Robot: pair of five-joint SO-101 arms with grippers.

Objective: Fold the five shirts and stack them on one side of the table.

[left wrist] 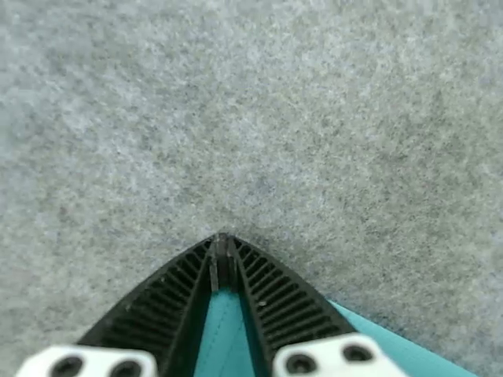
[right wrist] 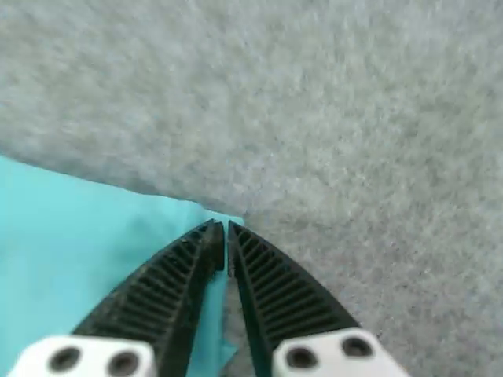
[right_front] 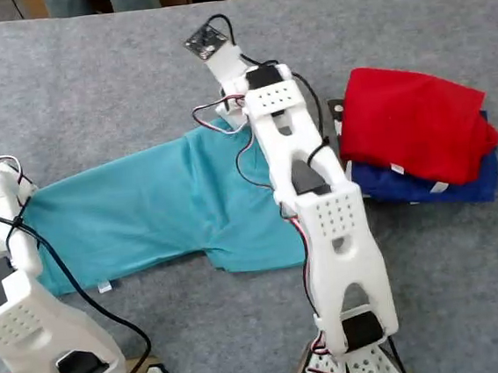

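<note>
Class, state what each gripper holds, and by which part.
The left gripper is shut on the teal shirt at an edge; the right gripper seems shut on one corner.

Bright, even, diffuse light, soft faint shadows throughout

Left tool (left wrist: pixel 222 239) closed; right tool (right wrist: pixel 221 228) closed

Both arms are white plastic shells with black motor blocks. The right arm (right_front: pixel 328 232), in the middle of the frame, has small round holes, 2 long cut-outs and black, red and white cables; a dark circuit board (right_front: pixel 206 41) sits at its top. The left arm (right_front: pixel 19 314), lower left, carries a black cable. The left gripper (left wrist: pixel 222 238) and the right gripper (right wrist: pixel 222 226) each have 2 black ribbed fingers (right wrist: pixel 271 294) on white mounts with dark screw holes.
</note>
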